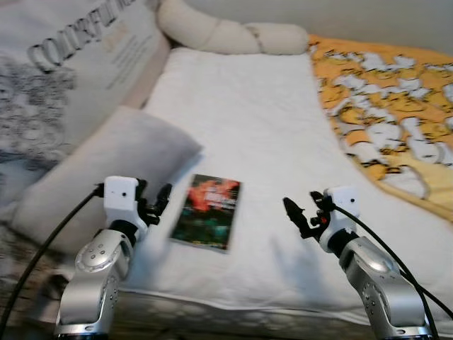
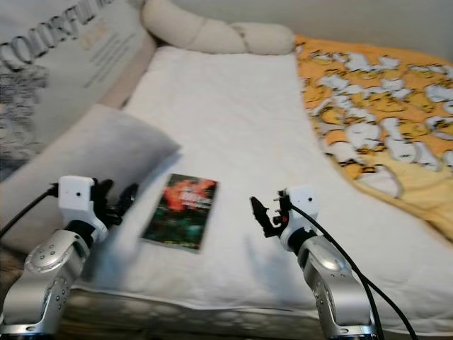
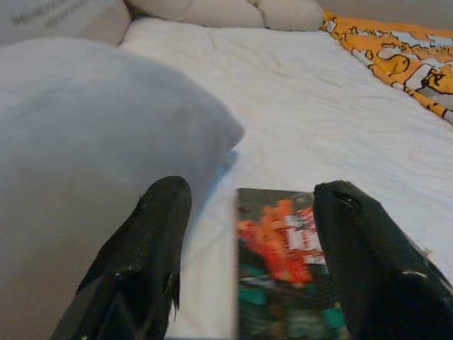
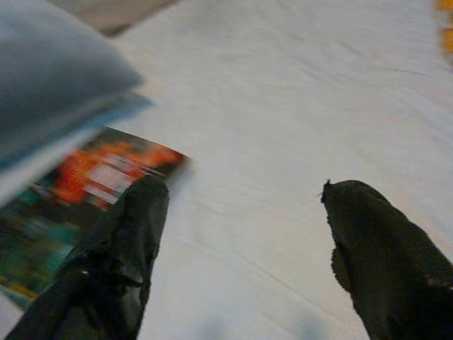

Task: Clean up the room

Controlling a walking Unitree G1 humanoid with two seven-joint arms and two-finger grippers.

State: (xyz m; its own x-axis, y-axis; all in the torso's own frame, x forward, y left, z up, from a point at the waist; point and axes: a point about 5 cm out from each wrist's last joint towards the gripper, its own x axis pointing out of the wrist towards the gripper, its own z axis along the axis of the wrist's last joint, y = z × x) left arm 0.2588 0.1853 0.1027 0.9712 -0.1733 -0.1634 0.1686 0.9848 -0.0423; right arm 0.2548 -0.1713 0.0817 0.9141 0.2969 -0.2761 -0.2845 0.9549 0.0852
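**Book on the bed, both hands open and empty**

We see a thin book (image 1: 207,211) with a dark green and orange cover lying flat on the white bed sheet (image 1: 248,127), near the bed's front edge and just beside the corner of a grey pillow (image 1: 106,170). Our left hand (image 1: 157,202) hovers close to the book's left side, fingers spread wide and holding nothing. Our right hand (image 1: 301,212) hangs further off to the right, also open and empty.

We judge the book light and fairly stiff, with a glossy cover that may slip. Because it lies flat on a soft mattress, getting a finger under it looks awkward; the long edge facing the left hand or the near short edge seems the best place to pinch.

The sheet around it lies open to the right and beyond. The pillow crowds the left side, and an orange patterned blanket (image 1: 382,106) lies well apart on the right.
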